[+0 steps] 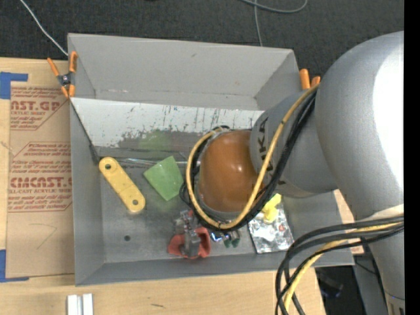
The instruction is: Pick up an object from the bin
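My gripper (189, 233) reaches down at the bin's front middle, below the orange cover on the wrist. It stands right on a small red thing (177, 247) lying against the front wall, and red shows on both sides of it. Whether the red thing is gripped cannot be made out. Just to the right lies a small blue and green bit (225, 239). A flat light-green square (165, 178) lies a little behind and to the left of the gripper.
A yellow flat bar with a hole at each end (121, 185) lies slanted at the bin's left. A silvery packet with a yellow part (270, 228) sits at the front right. The arm covers the bin's right half.
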You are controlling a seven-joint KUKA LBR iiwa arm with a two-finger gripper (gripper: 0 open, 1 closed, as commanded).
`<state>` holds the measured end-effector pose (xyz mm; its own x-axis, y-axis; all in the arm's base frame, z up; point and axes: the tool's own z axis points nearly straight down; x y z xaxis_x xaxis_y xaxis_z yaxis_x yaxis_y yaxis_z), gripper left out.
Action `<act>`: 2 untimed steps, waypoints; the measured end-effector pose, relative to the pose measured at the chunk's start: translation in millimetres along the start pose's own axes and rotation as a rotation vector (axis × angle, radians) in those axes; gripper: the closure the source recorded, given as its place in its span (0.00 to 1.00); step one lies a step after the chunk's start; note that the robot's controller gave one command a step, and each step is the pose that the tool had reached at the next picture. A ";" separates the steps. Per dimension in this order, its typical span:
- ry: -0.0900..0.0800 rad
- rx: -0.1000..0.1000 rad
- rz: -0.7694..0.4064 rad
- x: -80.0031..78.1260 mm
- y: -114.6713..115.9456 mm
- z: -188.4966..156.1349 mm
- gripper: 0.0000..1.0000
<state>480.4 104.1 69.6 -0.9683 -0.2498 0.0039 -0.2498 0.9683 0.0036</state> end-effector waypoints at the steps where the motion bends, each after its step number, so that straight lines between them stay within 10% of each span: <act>1: 0.000 0.000 0.000 0.0 0.0 0.0 1.00; 2: -0.002 -0.001 -0.056 -27.4 20.8 -0.4 1.00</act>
<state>501.7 131.1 69.9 -0.9529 -0.3031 0.0021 -0.3031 0.9529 0.0052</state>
